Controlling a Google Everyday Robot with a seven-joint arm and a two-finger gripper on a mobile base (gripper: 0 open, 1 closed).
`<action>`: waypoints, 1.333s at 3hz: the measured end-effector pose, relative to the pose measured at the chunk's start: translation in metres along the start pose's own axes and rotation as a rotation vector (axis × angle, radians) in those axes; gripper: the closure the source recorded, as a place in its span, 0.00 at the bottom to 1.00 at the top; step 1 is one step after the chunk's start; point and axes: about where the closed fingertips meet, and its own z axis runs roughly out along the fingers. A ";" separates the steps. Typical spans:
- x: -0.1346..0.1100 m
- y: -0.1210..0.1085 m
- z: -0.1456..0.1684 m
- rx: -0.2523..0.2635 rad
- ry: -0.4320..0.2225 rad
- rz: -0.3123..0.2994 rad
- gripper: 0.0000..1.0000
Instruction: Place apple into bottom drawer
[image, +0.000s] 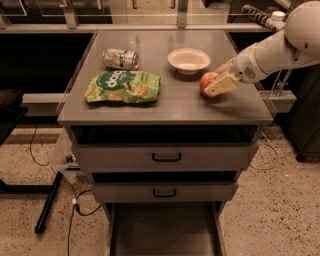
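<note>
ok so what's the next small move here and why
Probably lift the apple clear of the cabinet top: the pincer is right at the apple, which sits on the top near the white bowl, and the bottom drawer is open below.

The apple (206, 82) was round and red, and sat on the right side of the bench (175, 100) top, toward the front edge. The hand (217, 82) was right against the apple's right side, covering part of it. The bottom drawer (162, 227), lowest of three, stood pulled out below the bench front, a grey flat-floored tray with low side walls.
</note>
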 end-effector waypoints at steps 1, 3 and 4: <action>0.000 0.000 0.000 0.000 0.000 0.000 1.00; 0.007 0.012 -0.005 -0.013 0.002 -0.016 1.00; 0.011 0.034 -0.031 -0.007 -0.041 -0.047 1.00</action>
